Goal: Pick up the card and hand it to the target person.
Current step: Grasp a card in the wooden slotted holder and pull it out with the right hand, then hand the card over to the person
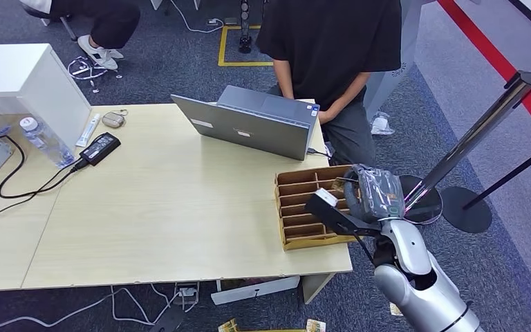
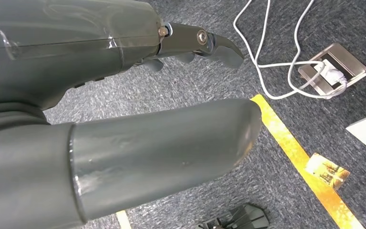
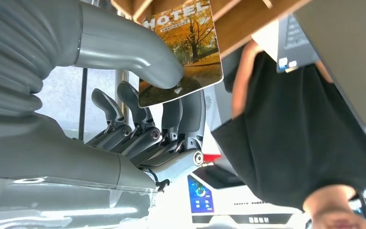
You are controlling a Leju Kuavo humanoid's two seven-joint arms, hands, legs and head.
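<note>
Our right hand (image 3: 138,119) pinches the card (image 3: 183,50) between thumb and a finger, just above the wooden slotted tray (image 1: 303,207) at the desk's (image 1: 166,207) 4 o'clock corner. The card reads "HOTEL" over an autumn tree picture. Person in black shirt (image 1: 332,41) sits at 12 o'clock behind the laptop (image 1: 249,124). Left hand (image 2: 124,95) hangs over carpet, holds nothing, fingers apart.

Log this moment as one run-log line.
right hand: pinches card over wooden tray | left hand: hangs over floor, holds nothing | person: behind laptop
</note>
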